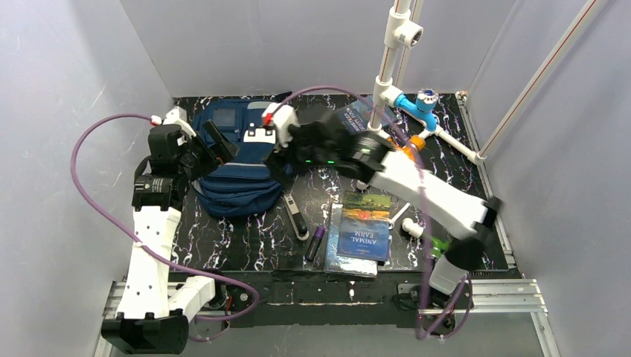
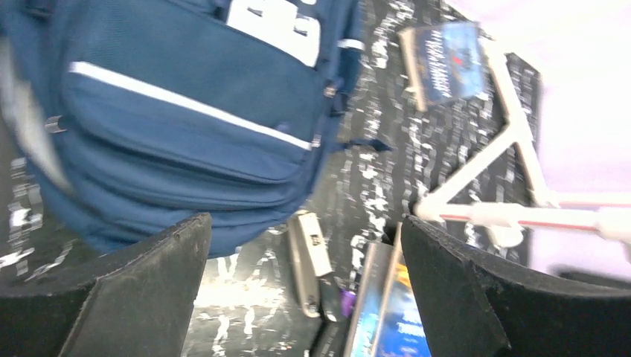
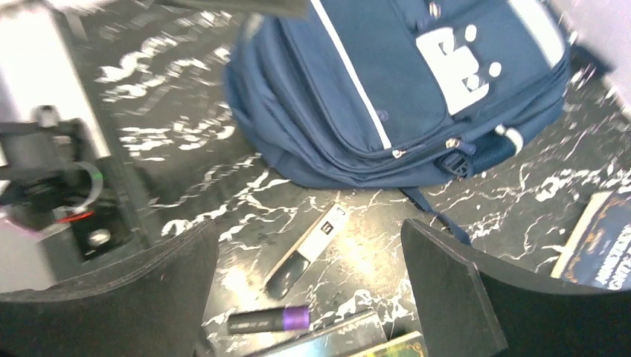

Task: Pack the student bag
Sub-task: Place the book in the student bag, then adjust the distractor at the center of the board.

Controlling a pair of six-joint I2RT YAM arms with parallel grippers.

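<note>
Top external view: grey walls (image 1: 74,74), black marbled tabletop (image 1: 245,238); one navy backpack (image 1: 238,175) lies between left pincer (image 2: 305,222) and right pincer (image 3: 310,224), both spread wide; three books (image 1: 364,227), one purple-capped marker (image 1: 315,242) near the middle.

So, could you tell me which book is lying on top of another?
The Animal Farm book, resting on a paler book near the front edge; the dark blue book lies alone by the white pipes.
</note>
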